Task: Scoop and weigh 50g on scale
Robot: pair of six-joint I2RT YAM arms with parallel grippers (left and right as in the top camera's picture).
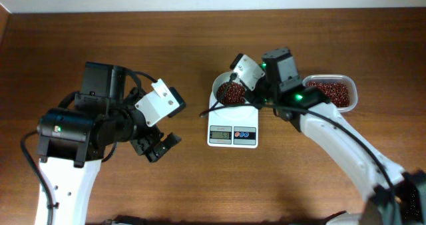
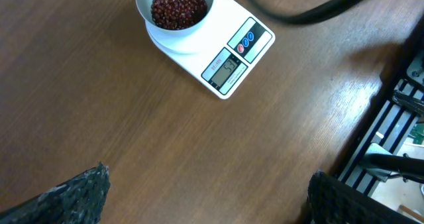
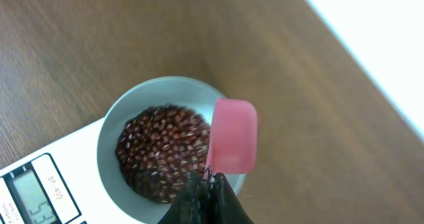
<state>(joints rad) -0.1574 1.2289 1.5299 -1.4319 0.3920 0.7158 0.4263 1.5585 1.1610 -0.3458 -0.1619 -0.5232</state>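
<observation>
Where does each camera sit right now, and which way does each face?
Overhead: above the table, looking straight down; left arm, right arm, scale, tub.
Left wrist: on the left arm, looking down and ahead at the scale; open left fingers at the bottom corners.
Right wrist: on the right arm, looking down into the bowl; shut right fingers holding a pink scoop.
Shared: all show the bowl of beans on the scale.

The table [image 1: 173, 185] is glossy, grained brown wood. The scale [image 2: 225, 32] is smooth white plastic, its bowl [image 3: 107, 148] glossy. The scoop [image 3: 232, 134] over the bowl is matt pink plastic.
</observation>
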